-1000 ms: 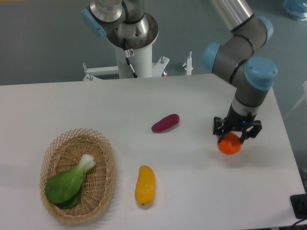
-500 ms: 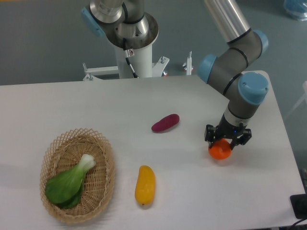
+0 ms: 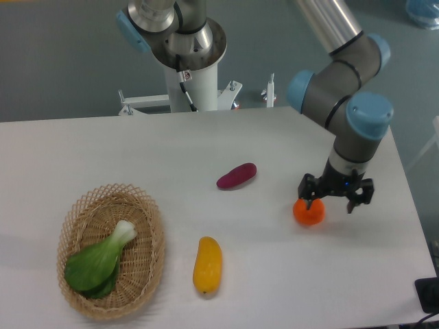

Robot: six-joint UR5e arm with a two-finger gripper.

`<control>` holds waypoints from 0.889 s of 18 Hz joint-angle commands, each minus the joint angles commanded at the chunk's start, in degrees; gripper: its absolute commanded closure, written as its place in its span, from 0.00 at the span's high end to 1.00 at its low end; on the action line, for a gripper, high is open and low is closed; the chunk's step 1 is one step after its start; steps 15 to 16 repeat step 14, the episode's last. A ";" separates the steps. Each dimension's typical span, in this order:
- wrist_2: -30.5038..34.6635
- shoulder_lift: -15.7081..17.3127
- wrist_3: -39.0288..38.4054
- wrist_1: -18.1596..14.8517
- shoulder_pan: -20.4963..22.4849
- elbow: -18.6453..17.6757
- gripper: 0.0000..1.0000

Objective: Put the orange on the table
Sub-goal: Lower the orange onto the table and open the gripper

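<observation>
Resting on the counter toward its right edge, the orange seems freed by the spread pincer, whose left finger, apparently touching, could nudge it rolling off on retreat.

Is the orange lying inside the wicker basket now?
No, the orange sits on the white table, far from the basket, which holds only a green vegetable.

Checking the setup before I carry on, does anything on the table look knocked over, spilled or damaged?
Nothing stands out. The orange sits on the table by the open gripper, whole. The yellow fruit and purple vegetable lie intact, and the greens are inside the upright basket.
</observation>
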 joint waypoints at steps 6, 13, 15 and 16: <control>3.80 5.27 12.73 -6.13 1.76 1.94 1.00; 6.17 10.11 26.64 -16.53 6.77 3.61 1.00; 6.17 10.12 26.64 -16.44 6.77 3.79 1.00; 6.17 10.12 26.64 -16.44 6.77 3.79 1.00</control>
